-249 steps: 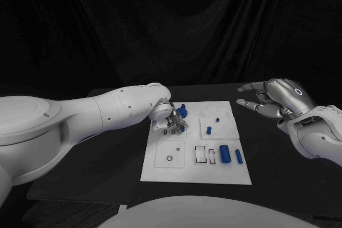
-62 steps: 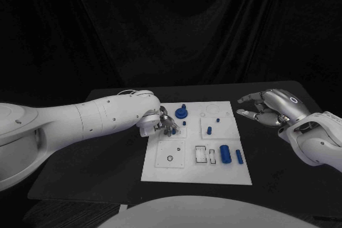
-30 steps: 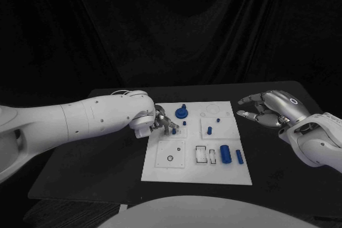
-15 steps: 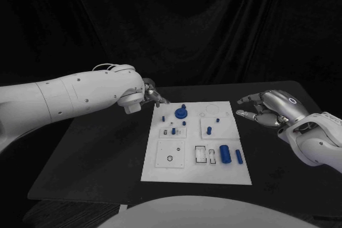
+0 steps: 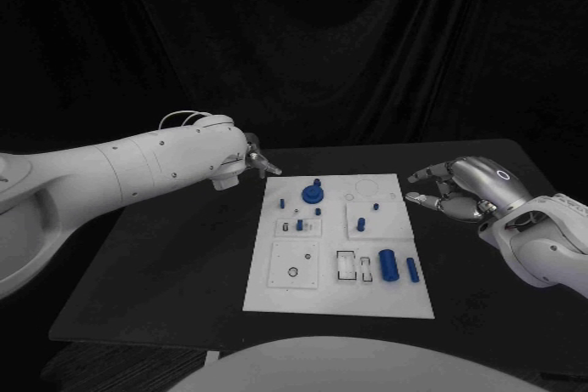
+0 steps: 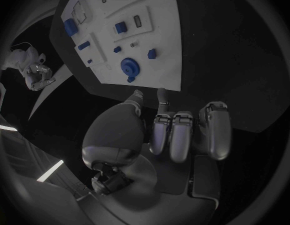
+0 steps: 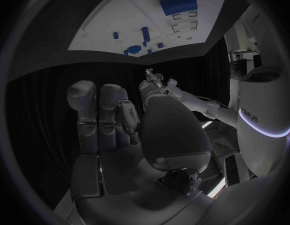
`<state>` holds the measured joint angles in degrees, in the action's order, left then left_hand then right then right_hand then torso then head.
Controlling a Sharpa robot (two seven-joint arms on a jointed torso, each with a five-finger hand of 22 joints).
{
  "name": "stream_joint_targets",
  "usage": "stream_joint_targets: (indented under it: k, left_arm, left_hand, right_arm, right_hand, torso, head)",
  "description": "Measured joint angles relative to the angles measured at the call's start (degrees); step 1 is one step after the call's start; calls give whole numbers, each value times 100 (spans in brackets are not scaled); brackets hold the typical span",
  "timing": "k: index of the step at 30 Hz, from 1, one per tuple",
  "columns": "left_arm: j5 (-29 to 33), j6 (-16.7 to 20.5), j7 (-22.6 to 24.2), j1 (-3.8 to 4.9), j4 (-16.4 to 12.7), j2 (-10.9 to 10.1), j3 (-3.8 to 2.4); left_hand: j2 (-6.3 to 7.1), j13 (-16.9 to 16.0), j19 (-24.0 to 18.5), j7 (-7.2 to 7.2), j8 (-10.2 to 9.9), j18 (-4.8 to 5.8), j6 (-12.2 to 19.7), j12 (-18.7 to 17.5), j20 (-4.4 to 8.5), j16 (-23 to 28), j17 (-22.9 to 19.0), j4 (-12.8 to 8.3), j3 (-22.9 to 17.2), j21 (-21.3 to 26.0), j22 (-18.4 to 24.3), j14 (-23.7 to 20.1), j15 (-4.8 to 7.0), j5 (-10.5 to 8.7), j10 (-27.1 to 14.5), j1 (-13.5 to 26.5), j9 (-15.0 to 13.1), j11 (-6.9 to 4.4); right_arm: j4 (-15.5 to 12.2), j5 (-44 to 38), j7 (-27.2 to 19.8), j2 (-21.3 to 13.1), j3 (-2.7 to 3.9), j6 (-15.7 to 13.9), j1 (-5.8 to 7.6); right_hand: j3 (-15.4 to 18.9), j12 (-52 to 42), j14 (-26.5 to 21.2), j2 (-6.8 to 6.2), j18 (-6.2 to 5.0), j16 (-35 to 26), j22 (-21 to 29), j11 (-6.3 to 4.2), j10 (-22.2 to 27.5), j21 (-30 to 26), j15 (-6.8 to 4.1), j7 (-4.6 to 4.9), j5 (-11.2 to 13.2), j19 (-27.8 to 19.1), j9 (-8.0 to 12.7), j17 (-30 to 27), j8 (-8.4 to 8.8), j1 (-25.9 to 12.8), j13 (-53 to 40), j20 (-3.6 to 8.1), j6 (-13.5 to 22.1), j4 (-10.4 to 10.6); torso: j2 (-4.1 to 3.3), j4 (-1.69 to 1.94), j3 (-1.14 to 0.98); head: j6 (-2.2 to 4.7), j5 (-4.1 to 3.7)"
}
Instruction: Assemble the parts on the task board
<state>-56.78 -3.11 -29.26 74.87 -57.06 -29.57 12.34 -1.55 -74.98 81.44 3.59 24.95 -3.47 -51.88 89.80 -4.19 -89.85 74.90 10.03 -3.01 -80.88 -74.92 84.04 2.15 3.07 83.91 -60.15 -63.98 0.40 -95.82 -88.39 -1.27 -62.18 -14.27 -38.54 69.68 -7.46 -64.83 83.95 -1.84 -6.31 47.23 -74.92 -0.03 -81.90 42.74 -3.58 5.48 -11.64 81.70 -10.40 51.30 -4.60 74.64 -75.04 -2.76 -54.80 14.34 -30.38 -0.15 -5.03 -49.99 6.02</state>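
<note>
Between placements, I judge: my left hand (image 5: 251, 163) hovers off the task board (image 5: 340, 277), fingers curled, apparently empty. My right hand (image 5: 460, 188) hangs loosely open beside it. Next, reach down for the loose blue parts (image 5: 387, 264).

Dim scene, fisheye-warped wrist views

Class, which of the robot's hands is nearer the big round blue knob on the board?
Left. The left hand hovers just beyond the knob, off the board's edge; the right hand hangs farther off, past the opposite edge.
</note>
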Motion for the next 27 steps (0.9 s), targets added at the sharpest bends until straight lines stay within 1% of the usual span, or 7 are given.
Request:
stream_joint_targets:
  k: [3, 4, 5, 7, 14, 21, 27]
  left_arm:
    - [-38, -22, 117, -150, 246, 139, 0]
    - [-50, -26, 172, -197, 313, 178, 3]
    - [-57, -26, 216, -226, 357, 203, 4]
    - [-71, -26, 322, -266, 427, 239, 5]
    - [-101, -32, 586, -322, 506, 298, 0]
    - [-116, -112, 715, -378, 513, 357, -1]
    - [-122, -202, 749, -442, 543, 420, 1]
  left_hand:
    - [0, 0, 0, 20, -35, 0, 86, 0, 0, 0, 0, 46, 46, 0, 0, 0, 0, 0, 0, 0, -2, 0]
    - [0, 0, 0, 29, -68, 0, 112, 0, 0, 0, 0, 66, 66, 0, 0, 0, 0, 0, 0, 0, -1, 0]
    - [0, 0, 0, 30, -94, 0, 112, 0, 0, 0, 0, 84, 84, 0, 0, 0, 0, 0, 0, 0, 3, 0]
    - [-9, 0, 0, 64, -167, 0, 187, 0, 0, 0, 0, 129, 129, 0, 0, 0, 0, 0, 0, 9, 32, 0]
    - [-83, 0, -42, 91, -288, -1, 214, 0, -42, 0, 0, 253, 253, 37, 0, -21, -22, 0, 21, 83, 83, 21]
    - [-114, 0, -63, 91, -314, -1, 214, 0, -63, 0, 0, 301, 301, 67, 1, 0, -43, 0, 21, 114, 92, 21]
    - [-114, 0, -63, 91, -314, -1, 214, 0, -63, 0, 0, 316, 316, 82, 1, 0, -43, 0, -1, 114, 97, 42]
  right_arm:
    - [0, 0, 13, 8, 0, 23, -3]
    - [-1, 0, 21, 6, 0, 31, -4]
    - [-7, 0, 26, 0, 0, 37, -5]
    - [-16, 0, 38, -15, 0, 48, -5]
    - [-14, 0, 75, -33, 0, 73, -8]
    - [-5, 0, 82, -25, 0, 85, -19]
    - [-4, 0, 81, -25, 0, 91, -24]
  right_hand:
    - [-5, 249, 11, -5, 0, 0, 0, -20, 20, 0, -11, -27, 0, 31, -21, -36, -39, 8, 11, 31, -139, -5]
    - [-5, 319, 12, -4, 1, 0, 0, -23, 23, 0, -12, -29, 0, 31, -21, -43, -39, 9, 373, 31, -141, -5]
    - [-5, 405, 31, 30, 0, 0, 0, -51, 30, 0, -33, -51, 0, 31, -21, -55, -39, 41, 862, 31, -163, -5]
    - [-5, 463, 31, 49, 0, 0, 0, -52, 30, 0, -34, -57, 0, 31, -21, -69, -39, 60, 1034, 31, -169, -5]
    - [11, 586, 31, 10, 1, -83, 1, -71, 11, -83, -34, -67, -1, 51, -27, -160, -39, 21, 1148, 51, -283, 12]
    - [11, 586, 12, 27, 2, 52, 1, -70, 11, 68, -52, -67, -1, 71, -27, -26, -39, 4, 1118, 71, -282, 12]
    - [35, 655, 12, 25, 2, 187, 1, -70, 11, 198, -52, -67, -1, 71, -26, 74, -39, -26, 1179, 71, -282, 35]
  torso:
    - [-5, 1, 8]
    - [-6, 2, 9]
    - [-6, 2, 10]
    - [-5, 2, 11]
    - [-1, -1, 9]
    - [-8, -10, 16]
    - [-2, -7, 11]
  head:
    - [0, 2]
    - [0, -4]
    - [0, -13]
    - [0, -30]
    - [0, -13]
    - [1, 7]
    - [1, 21]
